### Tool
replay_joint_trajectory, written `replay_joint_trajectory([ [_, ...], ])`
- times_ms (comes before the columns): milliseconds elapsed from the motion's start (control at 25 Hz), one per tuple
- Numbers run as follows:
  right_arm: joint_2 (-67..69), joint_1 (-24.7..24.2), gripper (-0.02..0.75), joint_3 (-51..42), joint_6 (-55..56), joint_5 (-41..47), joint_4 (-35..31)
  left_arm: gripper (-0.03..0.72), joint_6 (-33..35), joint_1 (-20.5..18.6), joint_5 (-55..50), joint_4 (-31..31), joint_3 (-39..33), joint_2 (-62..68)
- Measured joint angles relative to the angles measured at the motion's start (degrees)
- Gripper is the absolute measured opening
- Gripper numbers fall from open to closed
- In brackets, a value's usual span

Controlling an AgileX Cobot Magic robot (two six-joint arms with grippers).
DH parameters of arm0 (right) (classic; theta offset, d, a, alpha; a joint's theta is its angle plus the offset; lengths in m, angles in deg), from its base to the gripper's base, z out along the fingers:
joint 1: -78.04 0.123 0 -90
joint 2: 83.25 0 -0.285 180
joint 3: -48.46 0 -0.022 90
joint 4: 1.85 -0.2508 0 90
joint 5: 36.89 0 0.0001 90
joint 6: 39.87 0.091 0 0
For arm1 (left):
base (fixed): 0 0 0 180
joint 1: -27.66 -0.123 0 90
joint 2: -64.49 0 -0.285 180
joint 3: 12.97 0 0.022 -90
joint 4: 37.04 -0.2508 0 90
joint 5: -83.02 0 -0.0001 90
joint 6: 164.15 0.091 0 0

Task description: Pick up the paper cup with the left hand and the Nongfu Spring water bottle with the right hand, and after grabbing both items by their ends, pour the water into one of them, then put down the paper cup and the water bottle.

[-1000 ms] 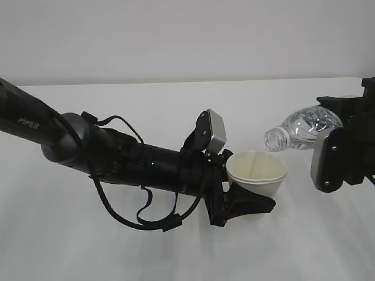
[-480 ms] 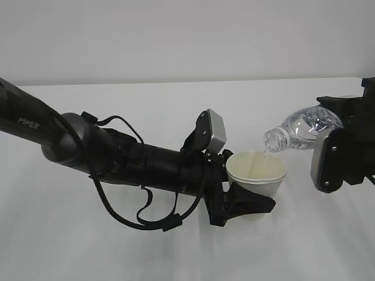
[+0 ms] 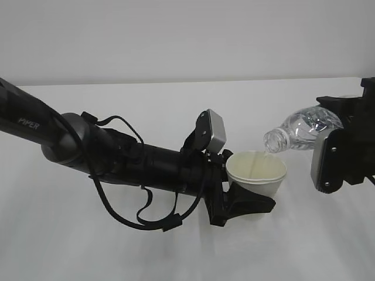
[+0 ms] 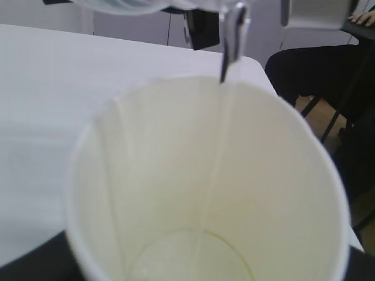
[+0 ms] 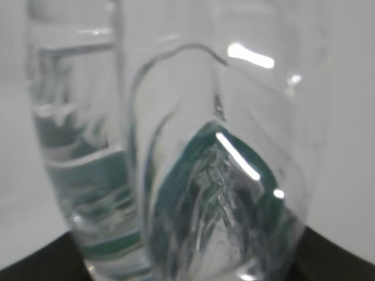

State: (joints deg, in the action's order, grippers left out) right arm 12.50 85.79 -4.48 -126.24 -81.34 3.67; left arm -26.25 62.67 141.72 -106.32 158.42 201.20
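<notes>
A: How many cups? 
B: One paper cup [image 3: 258, 174], with one water bottle [image 3: 302, 130] tipped just above its rim.
A: Arms? 
B: Two: the left hand [image 3: 243, 202] gripping the cup by its side, the right hand [image 3: 345, 149] beside it.

Premises appear to be a robotics test room or laboratory, not a dwelling. Grounds: a plain white table [image 3: 176, 99] standing against a bare, pale grey wall [image 3: 187, 35], with no decoration on the wall. Two black robot arms work above the table, the left one [image 3: 88, 146] lettered "PIPER", each carrying a grey camera box [image 3: 214, 132]. Beyond the table's far edge, the left wrist view shows a seated person's dark-clothed legs [image 4: 316, 70] and dark equipment, blurred.
</notes>
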Motion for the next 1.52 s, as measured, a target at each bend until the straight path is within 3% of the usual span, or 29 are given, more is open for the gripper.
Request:
replay_joint_trajectory([
  [1520, 0.0, 0.0, 0.406, 0.0, -0.2, 0.0, 0.0, 0.465, 0.0, 0.0, 0.0, 0.4, 0.0, 0.0],
])
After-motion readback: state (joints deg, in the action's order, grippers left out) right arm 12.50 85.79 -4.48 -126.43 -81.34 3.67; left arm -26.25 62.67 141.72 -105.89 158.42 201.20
